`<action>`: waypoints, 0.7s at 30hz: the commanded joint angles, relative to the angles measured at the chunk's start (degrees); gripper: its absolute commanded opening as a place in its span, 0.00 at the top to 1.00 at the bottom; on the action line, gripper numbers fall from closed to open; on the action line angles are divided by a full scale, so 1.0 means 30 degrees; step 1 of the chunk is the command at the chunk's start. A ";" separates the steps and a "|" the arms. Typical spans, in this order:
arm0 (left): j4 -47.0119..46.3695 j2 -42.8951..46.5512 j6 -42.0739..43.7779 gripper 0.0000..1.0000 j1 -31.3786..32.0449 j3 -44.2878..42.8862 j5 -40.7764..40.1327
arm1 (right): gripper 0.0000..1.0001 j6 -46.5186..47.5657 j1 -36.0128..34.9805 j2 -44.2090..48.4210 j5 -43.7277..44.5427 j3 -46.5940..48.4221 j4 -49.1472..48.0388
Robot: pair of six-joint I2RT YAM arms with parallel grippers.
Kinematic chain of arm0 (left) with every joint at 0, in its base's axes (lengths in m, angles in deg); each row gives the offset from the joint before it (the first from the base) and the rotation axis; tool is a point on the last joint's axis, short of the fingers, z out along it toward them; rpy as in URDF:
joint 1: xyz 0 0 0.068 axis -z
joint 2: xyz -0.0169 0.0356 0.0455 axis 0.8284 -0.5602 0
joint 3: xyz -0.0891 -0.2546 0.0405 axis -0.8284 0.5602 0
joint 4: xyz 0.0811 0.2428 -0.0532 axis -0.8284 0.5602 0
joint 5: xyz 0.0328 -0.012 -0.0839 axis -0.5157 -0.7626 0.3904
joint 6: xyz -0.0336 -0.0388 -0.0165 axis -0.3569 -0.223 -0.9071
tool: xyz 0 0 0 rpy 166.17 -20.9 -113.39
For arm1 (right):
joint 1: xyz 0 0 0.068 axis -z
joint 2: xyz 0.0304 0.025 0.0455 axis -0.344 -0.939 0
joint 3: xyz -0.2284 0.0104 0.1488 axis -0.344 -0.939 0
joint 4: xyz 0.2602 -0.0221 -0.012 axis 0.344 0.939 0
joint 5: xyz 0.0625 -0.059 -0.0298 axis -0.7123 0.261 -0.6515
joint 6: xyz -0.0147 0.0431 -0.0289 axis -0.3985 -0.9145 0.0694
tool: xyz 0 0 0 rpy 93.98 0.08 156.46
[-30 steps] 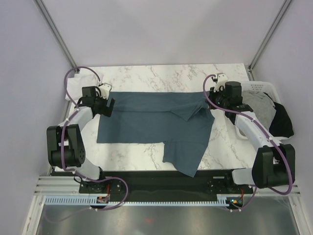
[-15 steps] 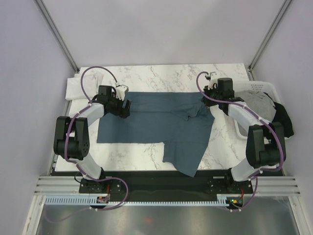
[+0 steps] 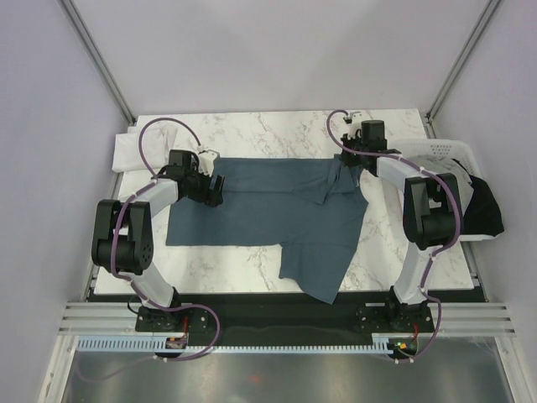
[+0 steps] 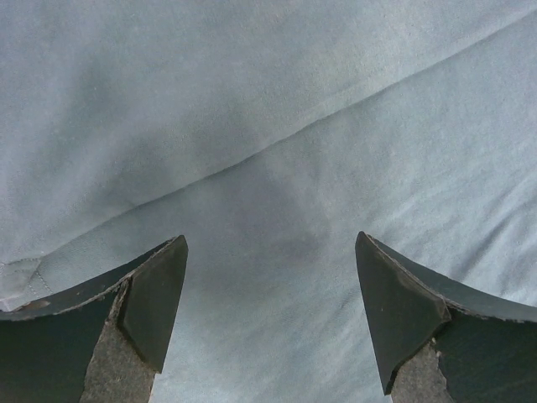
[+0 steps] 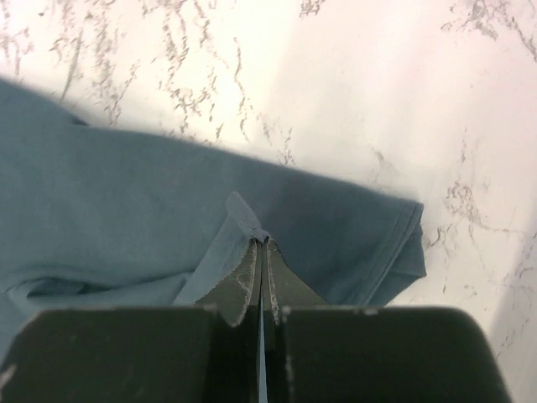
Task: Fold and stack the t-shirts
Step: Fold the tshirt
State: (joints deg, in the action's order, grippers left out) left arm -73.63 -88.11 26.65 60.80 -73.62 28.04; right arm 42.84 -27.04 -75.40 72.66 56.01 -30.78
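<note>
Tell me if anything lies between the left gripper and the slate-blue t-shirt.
Nothing visible does. The left gripper hangs open directly over the slate-blue t-shirt, with only cloth showing between the jaws. The right gripper is shut on a fold of the same shirt.

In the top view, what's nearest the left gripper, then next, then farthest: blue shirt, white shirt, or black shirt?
1. Blue shirt, right under the left gripper, mid-table.
2. White shirt, at the table's far-left corner.
3. Black shirt, far right, at the basket.
</note>
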 commanded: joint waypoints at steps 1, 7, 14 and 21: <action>-0.0193 -0.0006 -0.0414 0.12 -0.0039 0.0109 0.0343 | 1.00 -0.0102 -0.0096 -0.0664 0.0604 0.1573 -0.1369; -0.0192 -0.0094 -0.0356 0.12 -0.0039 0.0285 0.0314 | 1.00 -0.0454 -0.0067 -0.2216 0.0897 0.2893 -0.1370; -0.0192 -0.0065 -0.0355 0.12 -0.0039 0.0344 0.0373 | 0.67 -0.0542 -0.0096 -0.3011 0.1802 0.3891 -0.0726; -0.0221 0.0227 -0.0444 0.12 -0.0039 0.0343 0.0636 | 0.46 0.0103 -0.0038 0.1262 0.1931 0.0414 -0.0755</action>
State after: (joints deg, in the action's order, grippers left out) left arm -73.50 -88.15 26.63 60.80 -72.87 28.22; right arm 42.25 -27.04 -80.27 78.86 60.75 -31.83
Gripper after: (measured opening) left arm 0.880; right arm 0.542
